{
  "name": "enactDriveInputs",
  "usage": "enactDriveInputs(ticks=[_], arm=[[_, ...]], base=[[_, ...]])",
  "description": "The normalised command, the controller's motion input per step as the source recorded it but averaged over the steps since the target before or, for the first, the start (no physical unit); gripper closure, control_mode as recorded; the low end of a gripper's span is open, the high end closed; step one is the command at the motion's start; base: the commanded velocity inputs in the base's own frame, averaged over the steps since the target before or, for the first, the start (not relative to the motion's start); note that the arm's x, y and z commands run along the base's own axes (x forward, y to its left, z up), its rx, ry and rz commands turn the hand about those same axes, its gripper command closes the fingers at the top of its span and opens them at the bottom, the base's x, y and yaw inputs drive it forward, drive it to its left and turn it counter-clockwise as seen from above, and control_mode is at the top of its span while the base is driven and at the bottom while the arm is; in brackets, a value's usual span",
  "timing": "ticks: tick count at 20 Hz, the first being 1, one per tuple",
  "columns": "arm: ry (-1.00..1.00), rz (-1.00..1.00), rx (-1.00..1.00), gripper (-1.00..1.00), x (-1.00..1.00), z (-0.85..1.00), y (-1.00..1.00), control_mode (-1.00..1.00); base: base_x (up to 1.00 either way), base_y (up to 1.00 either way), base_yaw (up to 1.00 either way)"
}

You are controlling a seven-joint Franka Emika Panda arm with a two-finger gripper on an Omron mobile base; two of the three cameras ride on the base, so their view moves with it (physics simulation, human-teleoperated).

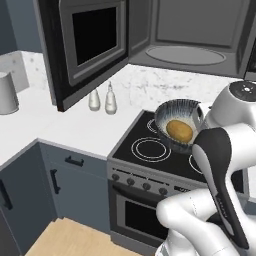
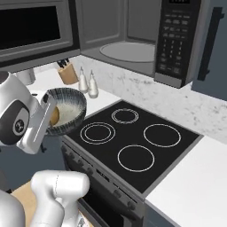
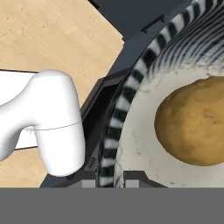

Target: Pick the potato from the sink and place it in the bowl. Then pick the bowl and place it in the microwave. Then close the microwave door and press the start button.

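Observation:
My gripper (image 1: pixel 199 120) is shut on the rim of the bowl (image 1: pixel 171 108), a dark blue-grey bowl with pale streaks. It holds the bowl tilted in the air above the stove's front left burners. The golden potato (image 1: pixel 180 131) lies inside the bowl (image 2: pixel 72 107), and in the right base view the potato (image 2: pixel 54 116) shows beside my gripper (image 2: pixel 48 104). In the hand view the potato (image 3: pixel 194 127) rests on the pale inside of the bowl (image 3: pixel 127 100), with my gripper (image 3: pixel 109 178) clamping the rim. Above the bowl the microwave (image 1: pixel 192 30) stands with its door (image 1: pixel 82 45) swung open to the left. The sink is out of view.
A black stove (image 2: pixel 137 137) with ring burners lies below the bowl. Two shakers (image 1: pixel 102 100) stand on the white counter under the microwave door. A knife block (image 2: pixel 67 73) stands further back, and a grey canister (image 1: pixel 7 92) at the far left. The microwave's button panel (image 2: pixel 174 42) is on its right.

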Motion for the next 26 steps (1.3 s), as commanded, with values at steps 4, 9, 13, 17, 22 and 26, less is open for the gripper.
enactDriveInputs(ticks=[4,9,13,17,22,26], arm=[[0.00,0.00,0.00,1.00,0.00,0.00,0.00,1.00],[0.00,0.00,0.00,1.00,0.00,0.00,0.00,1.00],[0.00,0.12,0.00,1.00,0.00,0.09,0.00,-1.00],[-0.06,-0.07,0.00,1.00,0.00,0.29,0.00,-1.00],[-0.25,-0.25,0.00,1.00,0.00,0.67,0.00,-1.00],[-0.37,-0.28,0.00,1.00,0.01,0.59,0.00,-1.00]], base=[[0.42,-0.05,0.29],[0.11,-0.02,0.33],[0.00,0.00,0.08],[0.00,0.00,0.00],[0.00,0.00,0.00],[0.00,0.00,0.00]])
